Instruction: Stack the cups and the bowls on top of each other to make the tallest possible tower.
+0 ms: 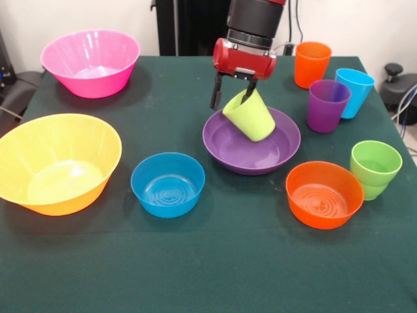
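Note:
My gripper (232, 98) hangs over the far rim of the wide purple bowl (229, 151) at the table's middle. The jaws stand apart. The lime-yellow cup (253, 120) is tilted, mouth up and to the left. Its base is low inside the purple bowl and its rim is against one finger (249, 91). The other finger (215, 96) is clear of the cup. The small blue bowl (168, 184) sits left of the purple bowl. The small orange bowl (324, 194) sits to its right. I cannot tell whether the cup rests on the bowl.
The big pink bowl (91, 62) is at the far left and the big yellow-orange bowl (57, 163) at the near left. The orange cup (312, 64), light blue cup (354, 91), purple cup (328, 105) and green cup (374, 168) stand upright along the right side.

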`<move>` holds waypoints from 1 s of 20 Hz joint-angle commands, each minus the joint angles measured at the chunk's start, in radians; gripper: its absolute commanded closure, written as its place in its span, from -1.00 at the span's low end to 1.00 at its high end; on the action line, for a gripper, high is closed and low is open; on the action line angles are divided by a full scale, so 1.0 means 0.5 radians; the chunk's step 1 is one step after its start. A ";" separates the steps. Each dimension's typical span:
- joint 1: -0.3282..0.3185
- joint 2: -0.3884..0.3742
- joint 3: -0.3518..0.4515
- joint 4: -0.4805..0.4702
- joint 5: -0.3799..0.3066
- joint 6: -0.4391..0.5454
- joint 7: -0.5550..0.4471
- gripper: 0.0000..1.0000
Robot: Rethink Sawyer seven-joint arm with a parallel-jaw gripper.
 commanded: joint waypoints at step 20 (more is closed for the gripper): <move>0.046 -0.019 0.348 -0.266 -0.138 -0.033 -0.494 -1.00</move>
